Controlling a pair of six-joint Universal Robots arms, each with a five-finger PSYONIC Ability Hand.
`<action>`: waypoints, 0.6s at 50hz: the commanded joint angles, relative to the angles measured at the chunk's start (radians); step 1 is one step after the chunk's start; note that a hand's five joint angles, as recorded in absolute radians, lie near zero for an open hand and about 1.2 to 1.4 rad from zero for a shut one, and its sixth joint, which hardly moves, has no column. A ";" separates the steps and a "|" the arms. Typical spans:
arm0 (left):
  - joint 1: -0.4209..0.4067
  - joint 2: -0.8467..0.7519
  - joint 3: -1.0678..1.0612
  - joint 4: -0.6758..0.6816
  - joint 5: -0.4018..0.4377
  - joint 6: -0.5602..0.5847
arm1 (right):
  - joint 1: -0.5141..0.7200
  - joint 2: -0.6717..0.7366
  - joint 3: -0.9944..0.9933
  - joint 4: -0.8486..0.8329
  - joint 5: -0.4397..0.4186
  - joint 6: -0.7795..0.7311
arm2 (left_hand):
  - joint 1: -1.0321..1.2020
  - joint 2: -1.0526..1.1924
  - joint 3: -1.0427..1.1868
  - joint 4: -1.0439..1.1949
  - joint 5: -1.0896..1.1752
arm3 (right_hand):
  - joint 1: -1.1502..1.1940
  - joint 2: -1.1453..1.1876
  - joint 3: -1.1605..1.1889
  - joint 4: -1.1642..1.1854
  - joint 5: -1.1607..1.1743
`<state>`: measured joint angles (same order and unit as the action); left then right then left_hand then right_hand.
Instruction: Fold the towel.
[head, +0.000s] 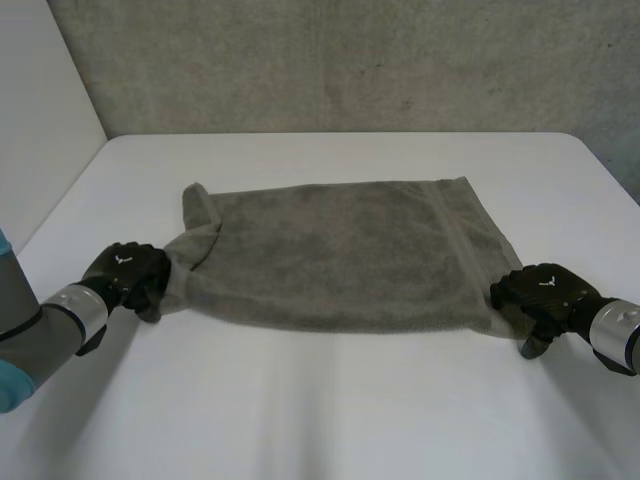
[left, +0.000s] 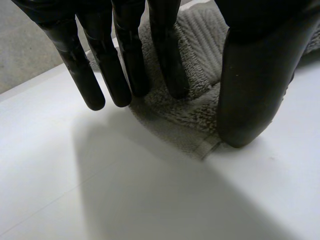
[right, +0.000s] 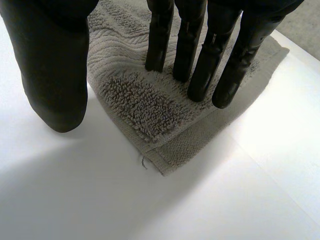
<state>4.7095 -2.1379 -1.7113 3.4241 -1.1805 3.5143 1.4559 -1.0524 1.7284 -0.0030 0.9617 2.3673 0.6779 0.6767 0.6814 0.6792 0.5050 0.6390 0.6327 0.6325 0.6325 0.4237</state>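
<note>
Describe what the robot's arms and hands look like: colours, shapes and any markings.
The left robot hand and right robot hand are glossy black, with long rounded fingers, a thicker thumb and a small white mark on the back. A silver cuff joins each to its arm. The left arm is grey with a light-blue cap.

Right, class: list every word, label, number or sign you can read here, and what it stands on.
Nothing readable.
White mark, back of left robot hand: too small to read.
Same mark, right robot hand: too small to read.
The towel: no lettering.
</note>
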 joint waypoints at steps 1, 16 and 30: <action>0.000 -0.010 0.018 0.000 -0.008 0.000 | 0.000 0.000 0.000 0.000 0.000 0.000 | 0.119 0.121 0.116 0.118 0.118 | 0.001 0.007 0.007 0.007 0.042; -0.006 -0.016 0.030 -0.003 -0.007 -0.001 | -0.002 -0.001 0.002 -0.002 0.000 0.000 | 0.443 0.444 0.439 0.441 0.441 | 0.004 0.010 0.010 0.010 0.045; -0.022 0.029 0.009 -0.005 -0.007 -0.001 | -0.005 -0.006 0.000 -0.003 0.000 0.000 | 0.718 0.720 0.715 0.717 0.717 | 0.004 0.010 0.010 0.010 0.045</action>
<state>4.6970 -2.1254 -1.6938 3.4192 -1.1874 3.5128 1.4524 -1.0560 1.7298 -0.0052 0.9620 2.3669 1.2389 1.3393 1.3408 1.3577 1.1380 0.6390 0.6327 0.6325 0.6325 0.4251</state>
